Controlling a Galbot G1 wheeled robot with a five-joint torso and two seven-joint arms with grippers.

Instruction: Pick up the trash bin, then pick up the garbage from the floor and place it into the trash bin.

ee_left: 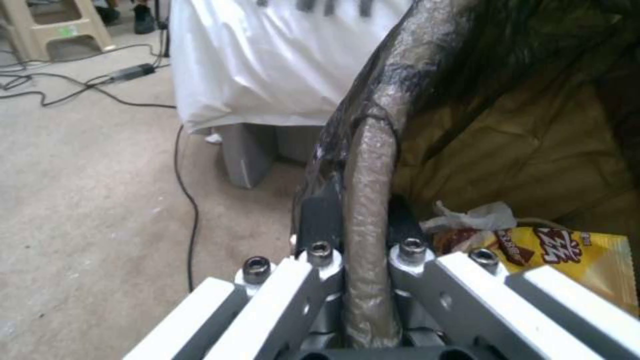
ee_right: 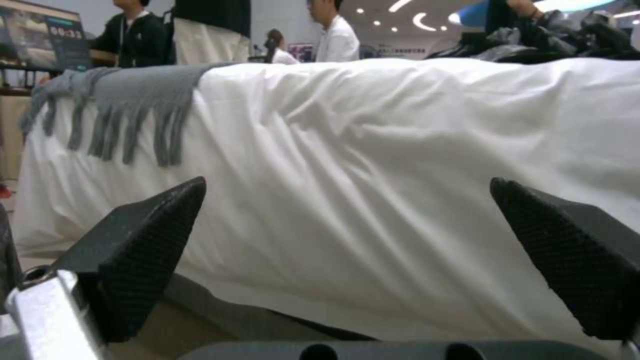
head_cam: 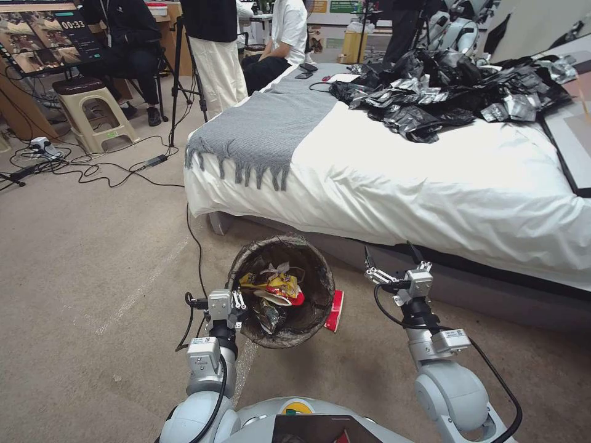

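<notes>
The trash bin with its dark liner hangs in front of me, near the bed's corner. My left gripper is shut on the bin's left rim, one finger inside and one outside. Garbage lies inside the bin: a yellow snack packet, a white tissue wad and red-and-white wrappers. A red-and-white wrapper lies on the carpet just right of the bin. My right gripper is open and holds nothing, at the bed's side, to the right of the bin.
The white-sheeted bed stands just ahead, with a grey fringed throw and a heap of black and silver plastic on it. Cables run over the carpet at the left. A stool and people are farther back.
</notes>
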